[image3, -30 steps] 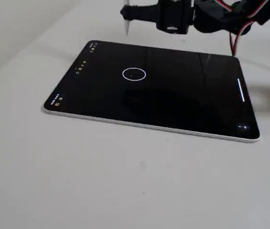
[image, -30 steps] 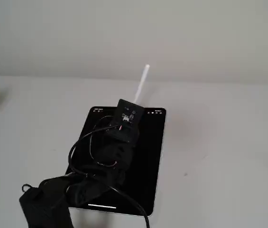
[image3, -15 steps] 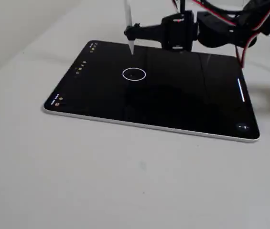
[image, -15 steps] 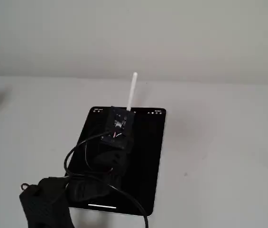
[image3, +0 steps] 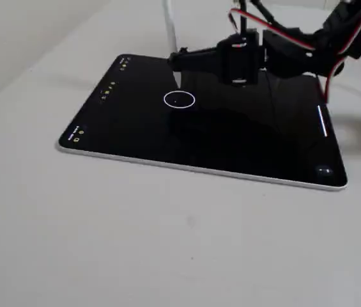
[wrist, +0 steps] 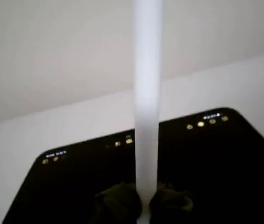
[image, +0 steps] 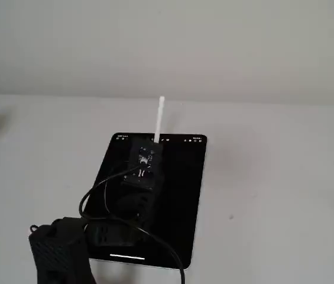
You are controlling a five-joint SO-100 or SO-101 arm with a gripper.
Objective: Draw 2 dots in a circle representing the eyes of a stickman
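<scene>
My arm (image: 66, 248) reaches out low over the black tablet (image3: 244, 153), which lies flat on the white table (image3: 103, 243), with the wrist held level above the screen in both fixed views. My gripper (image3: 179, 61) is clamped on a white stylus (image3: 170, 29); in the wrist view its 2 dark fingertips (wrist: 117, 203) press against the barrel (wrist: 147, 93) from either side. The stylus stands nearly upright, its long axis running up out of the jaws toward the wall, and its lower tip shows below the gripper. On the screen, the circle (image3: 179, 100) sits just below and in front of my gripper, a thin white ring on black. Inside it I can make out only 1 faint speck, too small to be sure of. Toolbar icons (image3: 110, 89) line the tablet's far short edge.
</scene>
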